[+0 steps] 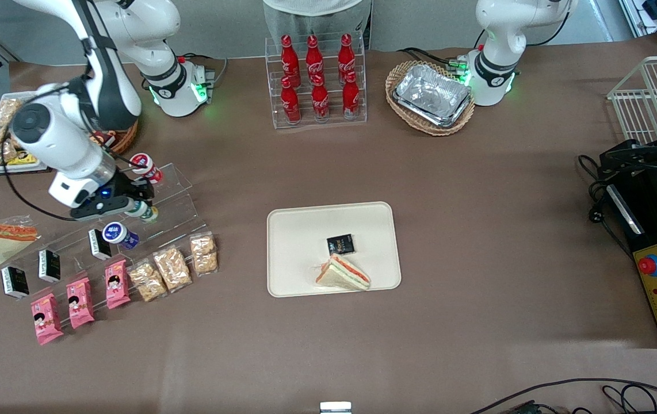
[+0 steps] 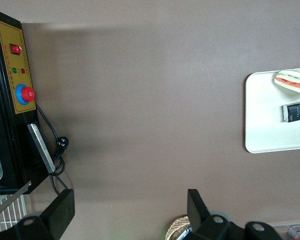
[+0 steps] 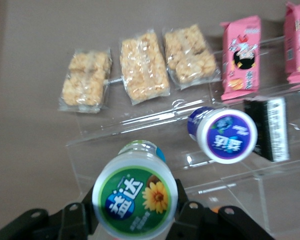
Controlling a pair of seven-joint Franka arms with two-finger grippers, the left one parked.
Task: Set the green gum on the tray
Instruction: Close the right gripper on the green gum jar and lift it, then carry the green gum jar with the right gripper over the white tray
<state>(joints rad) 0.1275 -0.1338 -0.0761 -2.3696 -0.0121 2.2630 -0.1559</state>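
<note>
The gripper lifts the green gum off the clear display stand, left of the front view; lifting is the step. Next, probably carry it to the tray at centre.

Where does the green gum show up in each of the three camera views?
Front view: the green gum sits at the gripper, above the clear stepped stand, toward the working arm's end of the table.
Right wrist view: green gum seen lid-on, between the gripper fingers.
Left wrist view: not in it.
Shared landmark: the blue-labelled canister beside it, in the front and right wrist views.
</note>
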